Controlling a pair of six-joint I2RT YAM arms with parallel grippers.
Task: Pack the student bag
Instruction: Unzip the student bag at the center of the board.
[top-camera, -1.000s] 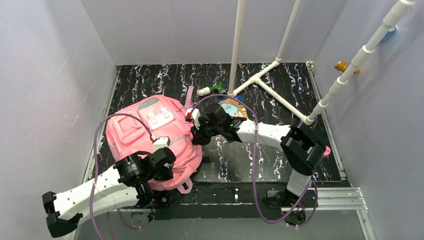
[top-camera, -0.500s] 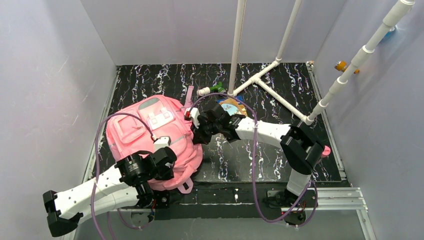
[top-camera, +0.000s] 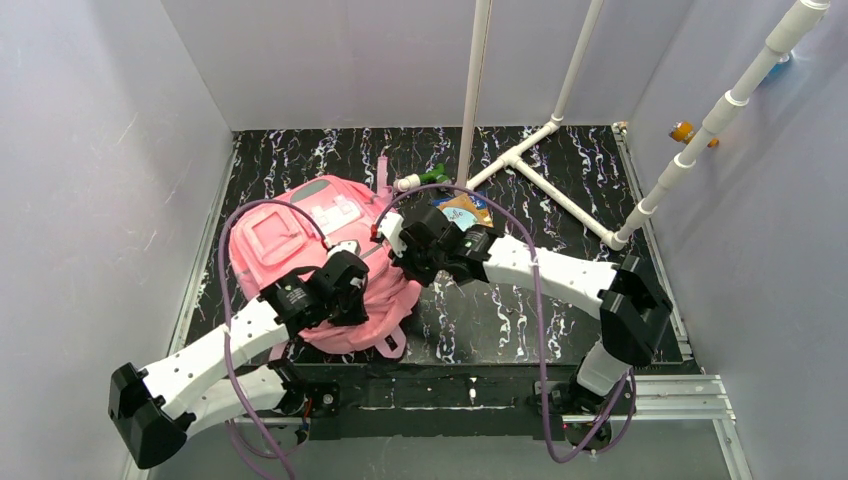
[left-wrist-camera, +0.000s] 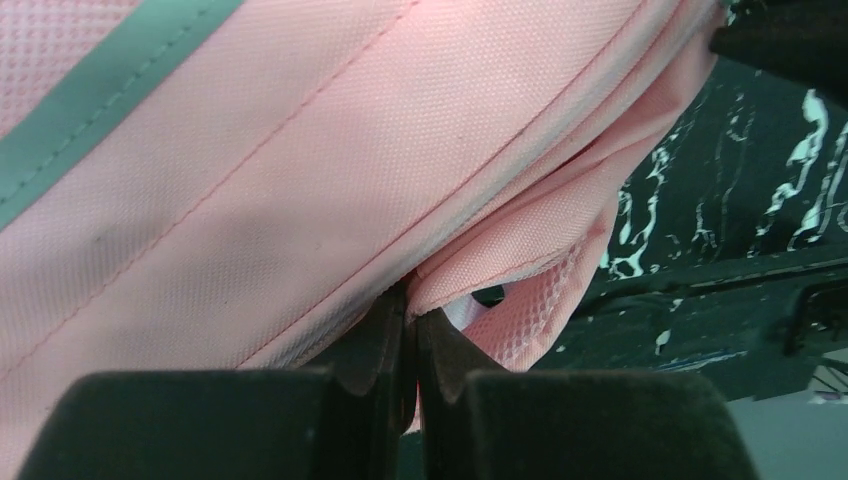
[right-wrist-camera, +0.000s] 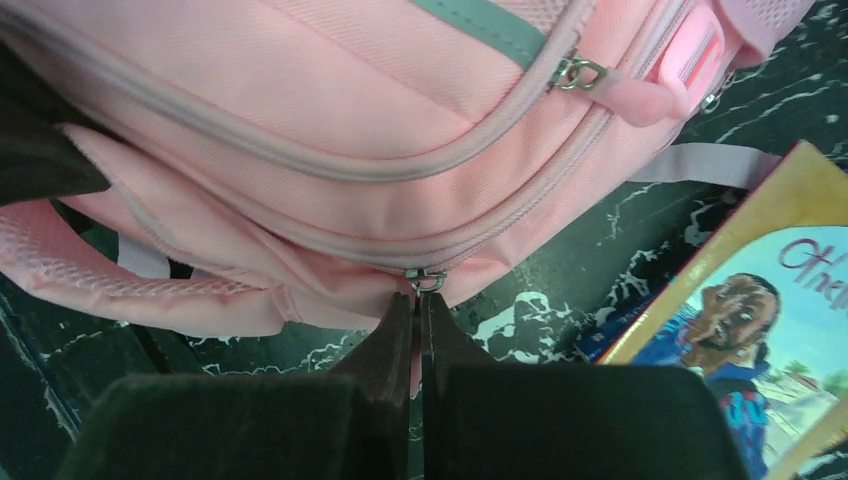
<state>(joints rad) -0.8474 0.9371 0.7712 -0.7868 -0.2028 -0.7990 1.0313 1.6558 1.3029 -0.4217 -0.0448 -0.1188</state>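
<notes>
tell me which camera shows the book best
Right wrist: the book fills the lower right, its illustrated cover clear beside the student bag. Top external shows it small, partly hidden behind the right arm. Left wrist shows none of it.

Soft, even light is filling every view without glare, and the student bag (top-camera: 275, 240) is casting only faint shadows beneath itself.

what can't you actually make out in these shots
Inside of the backpack: fabric hides it in every view.
The book title: cut off by the right wrist view's edge.
The zipper pull: all but its ring buried between the right gripper's shut fingers.
A green item by the white pipe: too small in the top view.
</notes>
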